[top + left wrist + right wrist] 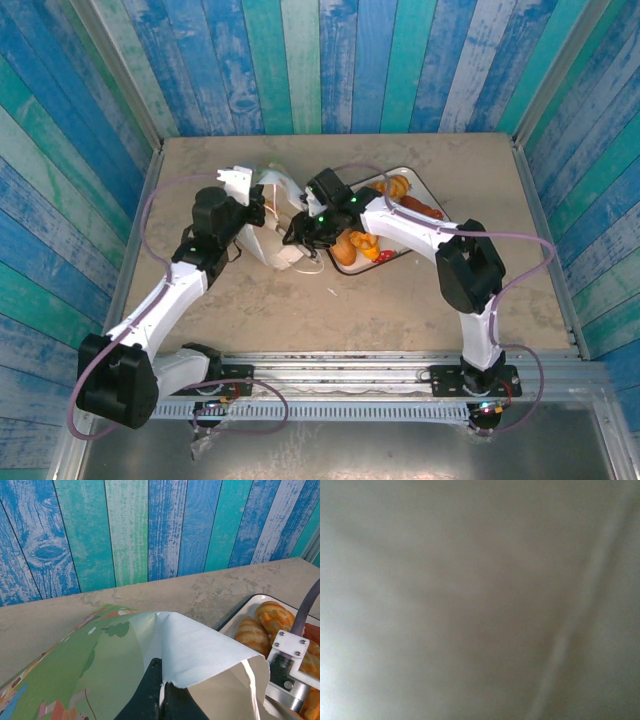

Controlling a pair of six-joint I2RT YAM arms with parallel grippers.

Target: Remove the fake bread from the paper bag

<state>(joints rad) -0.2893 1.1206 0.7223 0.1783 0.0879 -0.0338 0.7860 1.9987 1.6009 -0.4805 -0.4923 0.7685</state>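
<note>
Tan mottled table [400,310] walled by blue and green planks [330,60], crumpled white paper bag [268,215] tipped over left of centre toward the far side, white tray [415,172] just beside it on the right

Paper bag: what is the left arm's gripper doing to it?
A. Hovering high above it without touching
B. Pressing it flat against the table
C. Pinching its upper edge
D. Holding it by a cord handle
C: in the left wrist view, the left gripper is closed on the white upper edge of the paper bag, holding that edge up.
</note>
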